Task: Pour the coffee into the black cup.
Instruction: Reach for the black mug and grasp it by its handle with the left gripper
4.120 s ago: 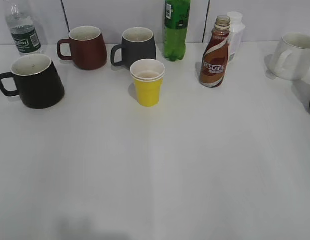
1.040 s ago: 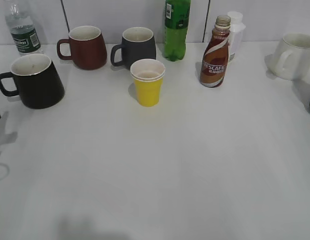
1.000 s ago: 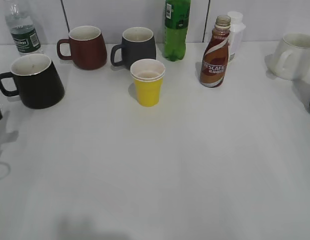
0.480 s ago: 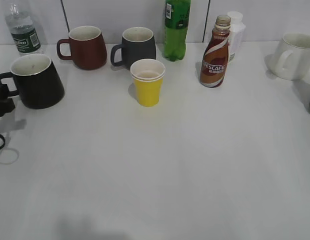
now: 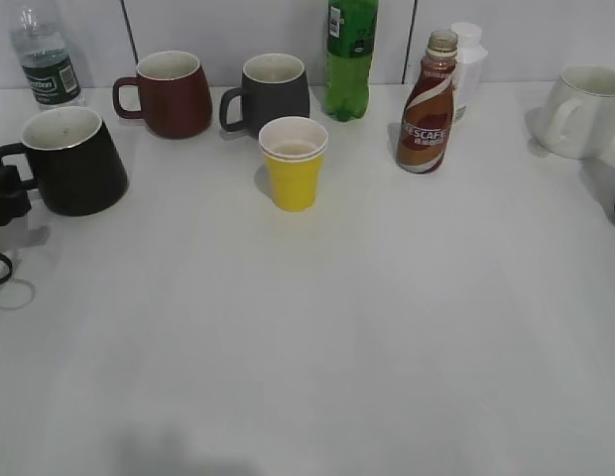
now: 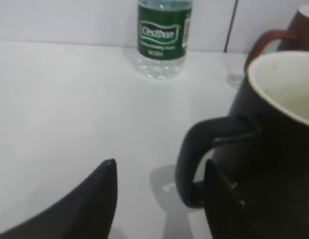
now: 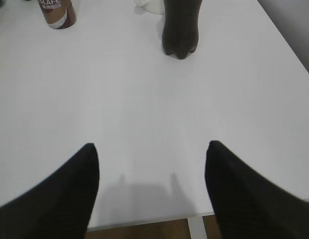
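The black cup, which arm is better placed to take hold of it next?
Left. The left gripper is open right at the black cup, one of its fingers beside the loop handle. The right gripper hangs open over bare table, with the coffee bottle far ahead.

Robot test bench in a lab-like room. A plain white table (image 5: 367, 327) stands against a pale panelled wall (image 5: 238, 30) with dark seams. Drink items are set out in a loose row rather than as in a home: a black cup (image 5: 74, 161), a maroon mug (image 5: 171, 94), a grey mug (image 5: 273, 94), a yellow paper cup (image 5: 293, 164), a white mug (image 5: 585, 111), a water bottle (image 5: 45, 55), a green soda bottle (image 5: 349, 59) and a coffee bottle (image 5: 427, 109). Dark gripper fingers (image 7: 60, 194) frame the wrist views.
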